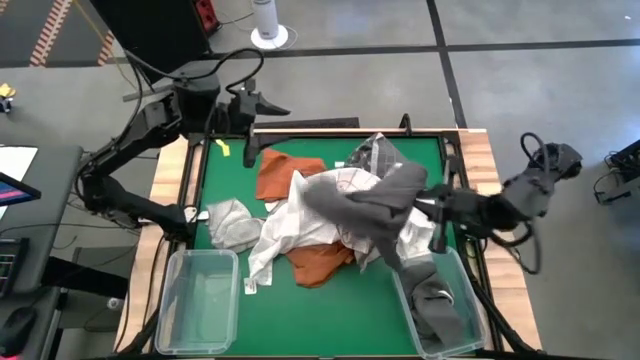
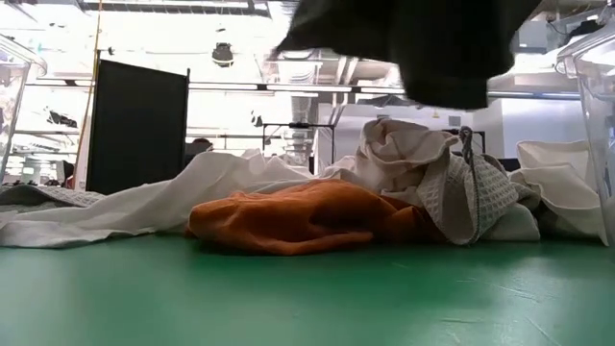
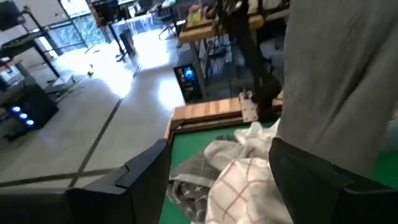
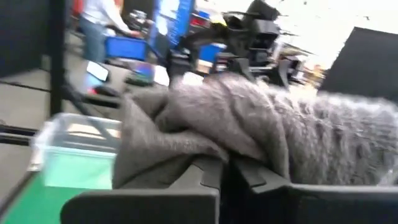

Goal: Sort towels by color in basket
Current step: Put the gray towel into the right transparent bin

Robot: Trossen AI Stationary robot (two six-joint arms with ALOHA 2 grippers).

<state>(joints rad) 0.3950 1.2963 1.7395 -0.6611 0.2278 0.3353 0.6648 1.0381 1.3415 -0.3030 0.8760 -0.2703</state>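
Observation:
A pile of towels lies in the middle of the green table [image 1: 225,180]: two rust orange ones [image 1: 275,172] [image 2: 307,216], a white one [image 1: 290,215], a white-and-grey checked one [image 3: 242,180] and a grey waffle one [image 1: 232,222]. My right gripper [image 1: 432,207] comes in from the table's right side and is shut on a dark grey towel [image 1: 375,200], which hangs over the pile [image 2: 423,48]. My left gripper [image 1: 268,103] stands open, high over the table's far left, with nothing between its fingers [image 3: 146,171]. My right gripper pinches a bunched fold of the dark grey towel [image 4: 205,146] between its two fingers [image 4: 261,174]. The fingers lie about level, coming from the table's right side. The towel drapes slack over and below them, and its lower edge [image 2: 442,96] hangs above the pile.
Two clear plastic bins stand at the near edge: one near left [image 1: 195,300], one near right [image 1: 455,265] with a dark grey towel [image 1: 440,310] in it. A wooden rim [image 1: 480,150] frames the table. The near part of the green top [image 2: 307,298] is free.

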